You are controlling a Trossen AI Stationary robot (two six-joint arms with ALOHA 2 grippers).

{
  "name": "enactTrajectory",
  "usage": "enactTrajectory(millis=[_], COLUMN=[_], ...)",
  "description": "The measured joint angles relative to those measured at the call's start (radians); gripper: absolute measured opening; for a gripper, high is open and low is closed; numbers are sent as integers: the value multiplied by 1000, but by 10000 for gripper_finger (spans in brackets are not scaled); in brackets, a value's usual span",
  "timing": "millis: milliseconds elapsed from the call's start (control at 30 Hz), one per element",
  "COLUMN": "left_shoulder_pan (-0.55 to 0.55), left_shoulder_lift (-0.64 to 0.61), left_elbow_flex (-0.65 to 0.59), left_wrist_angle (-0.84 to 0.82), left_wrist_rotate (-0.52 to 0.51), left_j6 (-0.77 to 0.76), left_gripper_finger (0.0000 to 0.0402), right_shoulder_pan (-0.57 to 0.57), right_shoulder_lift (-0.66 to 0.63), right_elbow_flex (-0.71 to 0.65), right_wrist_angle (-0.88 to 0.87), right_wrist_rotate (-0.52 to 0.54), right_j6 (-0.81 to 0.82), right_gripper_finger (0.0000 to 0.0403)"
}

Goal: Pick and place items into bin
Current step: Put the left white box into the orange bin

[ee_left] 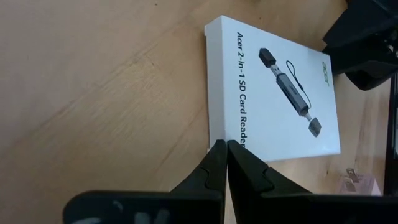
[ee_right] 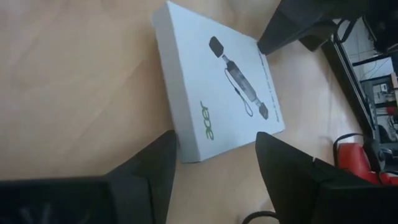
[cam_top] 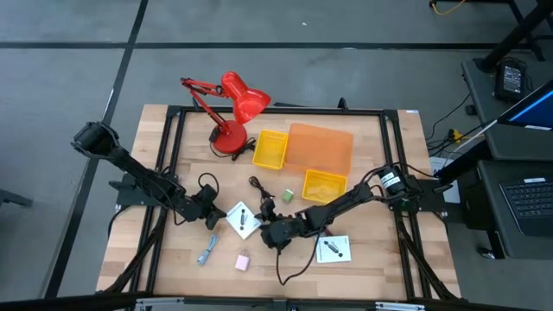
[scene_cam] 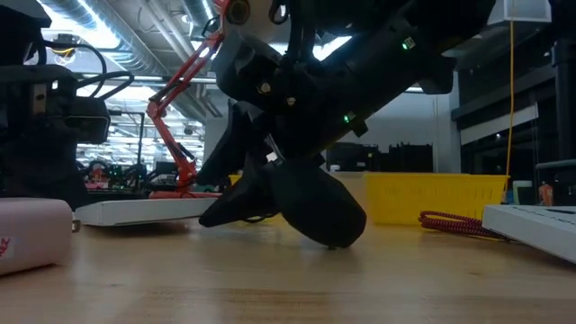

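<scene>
A white card-reader box [cam_top: 243, 219] lies flat on the table between my two grippers; it also shows in the left wrist view [ee_left: 273, 93] and the right wrist view [ee_right: 217, 81]. My left gripper [ee_left: 226, 144] is shut, its tips at the box's edge. My right gripper [ee_right: 214, 146] is open and low over the table, one finger on either side of the box's near corner [ee_right: 189, 155]. A second white card [cam_top: 333, 249], a bluish-grey coiled cable [cam_top: 206, 252], a pink block [cam_top: 243, 260], a green block [cam_top: 286, 196] and a black cable [cam_top: 259, 186] lie loose. A maroon cord [scene_cam: 459, 223] lies by a bin. My left gripper's shut fingertips [ee_left: 219, 149] meet the box at its edge near one corner [ee_left: 211, 140], coming slanting down from the table's left side. The box lies flat on the table. Whether the tips press on it or only stand at it, I cannot tell. My right gripper: I cannot tell whether either finger touches the box.
A red desk lamp [cam_top: 233, 108] stands at the far edge. A small yellow bin [cam_top: 270, 149], an orange bin [cam_top: 320, 145] and another yellow bin [cam_top: 325, 185] stand behind the items. A black frame [cam_top: 173, 173] runs round the table.
</scene>
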Motion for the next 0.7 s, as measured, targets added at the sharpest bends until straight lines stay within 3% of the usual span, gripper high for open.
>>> enactTrajectory(millis=[700], left_shoulder_pan=[35], left_shoulder_lift=[3], left_elbow_flex=[-3], left_wrist_angle=[30], left_wrist_rotate=[31], left_j6=[28], left_gripper_finger=[2], right_shoulder_pan=[-16], right_shoulder_lift=[3], right_elbow_flex=[-4], right_wrist_angle=[134], right_wrist_rotate=[9], right_j6=[-135], right_gripper_finger=[173])
